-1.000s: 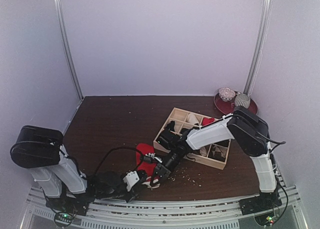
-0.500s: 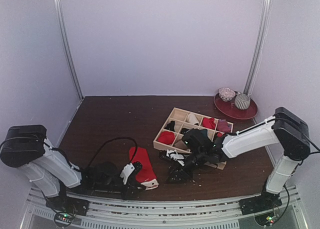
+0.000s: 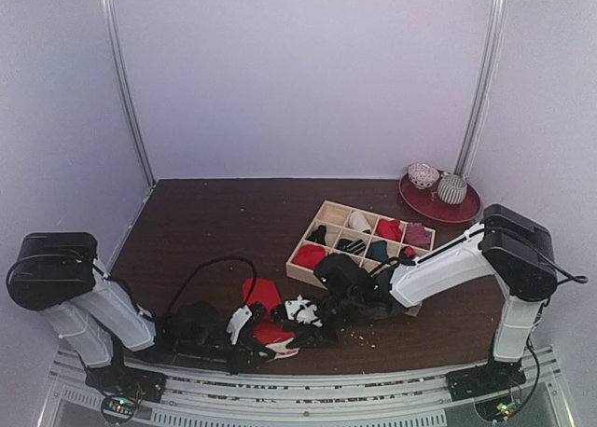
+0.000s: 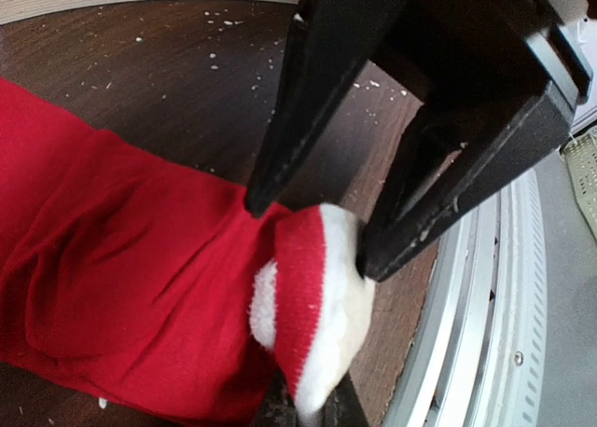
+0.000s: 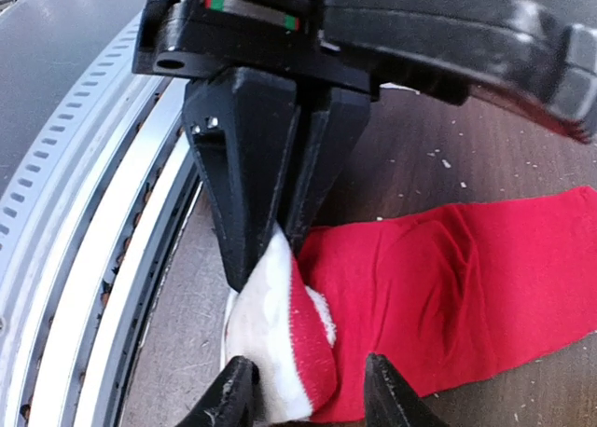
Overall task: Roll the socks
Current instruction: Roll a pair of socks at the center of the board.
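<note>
The red sock (image 3: 265, 308) lies near the table's front edge, its white cuff (image 3: 284, 351) toward the rail. My left gripper (image 3: 265, 343) is shut on the cuff, and in the left wrist view (image 4: 317, 410) its tips pinch the white fabric (image 4: 340, 306). My right gripper (image 3: 285, 332) is open. In the right wrist view its fingers (image 5: 229, 399) straddle the cuff (image 5: 266, 338) just below the left gripper (image 5: 275, 245). The sock body (image 5: 466, 278) stretches away, creased. A magenta-purple bundle (image 3: 417, 233) sits in a tray compartment; I cannot tell whether it is the magenta sock.
A wooden divider tray (image 3: 308, 274) with several rolled bundles stands right of centre, close behind the right arm. A red plate (image 3: 420, 201) with two grey-white patterned round items is at the back right. The metal rail (image 3: 326, 385) runs along the front edge. White crumbs dot the table.
My right gripper swung left from in front of the tray to the cuff and now straddles it. The left gripper stayed at the cuff. The sock looks more bunched.
</note>
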Action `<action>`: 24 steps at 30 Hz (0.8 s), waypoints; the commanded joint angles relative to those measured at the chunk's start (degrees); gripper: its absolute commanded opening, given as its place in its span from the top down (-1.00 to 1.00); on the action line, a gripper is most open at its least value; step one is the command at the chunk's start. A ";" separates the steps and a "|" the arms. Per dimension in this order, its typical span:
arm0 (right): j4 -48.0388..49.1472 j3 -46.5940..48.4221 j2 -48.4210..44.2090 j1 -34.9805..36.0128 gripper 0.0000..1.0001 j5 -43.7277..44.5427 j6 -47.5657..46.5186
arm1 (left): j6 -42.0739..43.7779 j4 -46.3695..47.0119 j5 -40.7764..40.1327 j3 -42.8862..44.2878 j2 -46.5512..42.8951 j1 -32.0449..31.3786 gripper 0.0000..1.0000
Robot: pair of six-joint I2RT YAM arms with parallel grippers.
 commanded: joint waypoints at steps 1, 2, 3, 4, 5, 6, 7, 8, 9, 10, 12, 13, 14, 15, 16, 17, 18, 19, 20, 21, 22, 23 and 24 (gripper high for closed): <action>-4.27 2.11 1.29 0.99 0.21 -3.45 -2.54 | -0.83 -9.73 1.81 -2.83 2.88 0.00 1.00; -5.44 2.55 1.61 1.16 0.23 -3.74 -2.58 | -0.79 -9.74 1.73 -2.87 2.93 0.04 1.00; -6.46 2.92 1.92 1.30 0.23 -3.75 -2.72 | -0.81 -9.70 1.75 -2.95 2.99 0.08 1.00; -7.11 3.06 2.09 1.49 0.23 -4.06 -2.80 | -0.87 -9.56 1.73 -3.04 3.04 0.13 1.00; -7.35 2.94 2.15 1.67 0.23 -4.30 -2.57 | -0.89 -9.37 1.72 -3.11 3.25 0.25 1.00; -7.43 2.82 2.15 1.78 0.23 -4.28 -2.32 | -0.85 -9.27 1.72 -3.19 3.46 0.26 1.00; -7.72 2.84 2.03 1.93 0.23 -4.35 -2.05 | -0.87 -9.19 1.79 -3.16 3.67 0.33 1.00; -7.80 2.79 1.59 2.02 0.23 -4.37 -1.82 | -0.90 -9.12 1.90 -3.19 3.93 0.35 1.00; -7.81 2.67 1.01 2.14 0.23 -4.16 -1.51 | -0.85 -8.90 2.02 -3.16 4.19 0.35 1.00; -7.71 2.46 0.27 2.23 0.22 -3.85 -1.14 | -0.86 -8.62 2.17 -3.20 4.46 0.40 1.00; -7.72 2.08 -0.66 2.32 0.20 -3.14 -0.58 | -0.86 -8.40 2.45 -3.03 4.86 0.43 1.00; -7.90 2.11 -0.64 2.29 0.19 -2.92 -0.56 | -0.84 -8.28 2.65 -2.94 5.01 0.44 1.00; -8.00 2.11 -0.35 2.26 0.19 -2.88 -0.59 | -0.82 -8.25 2.68 -2.78 5.14 0.44 1.00; -7.85 2.10 0.04 2.30 0.19 -3.00 -0.30 | -0.78 -8.19 2.75 -2.72 5.25 0.44 1.00; -7.47 2.19 0.62 2.40 0.19 -3.05 0.07 | -0.71 -8.17 2.81 -2.65 5.37 0.44 1.00; -7.06 2.39 1.18 2.58 0.21 -2.98 0.60 | -0.67 -8.09 2.85 -2.63 5.48 0.44 1.00; -6.58 2.53 1.88 2.64 0.23 -2.86 1.45 | -0.66 -7.96 2.86 -2.63 5.55 0.44 1.00; -6.29 2.90 2.59 2.68 0.30 -2.61 2.45 | -0.69 -7.87 2.93 -2.58 5.59 0.44 1.00; -6.42 3.36 3.62 2.70 0.36 -2.37 3.58 | -0.68 -7.82 2.94 -2.54 5.60 0.44 1.00; -7.18 4.06 4.45 2.70 0.42 -2.13 4.57 | -0.57 -7.88 3.01 -2.42 5.57 0.40 1.00; -8.12 4.82 5.25 2.67 0.48 -2.09 5.82 | -0.33 -8.07 3.03 -2.26 5.35 0.43 1.00; -9.18 5.54 6.00 2.61 0.53 -2.19 7.14 | -0.07 -8.45 2.84 -2.01 5.03 0.47 1.00; -10.46 6.26 6.83 2.63 0.56 -2.40 8.03 | 0.19 -8.74 2.47 -1.82 4.63 0.51 1.00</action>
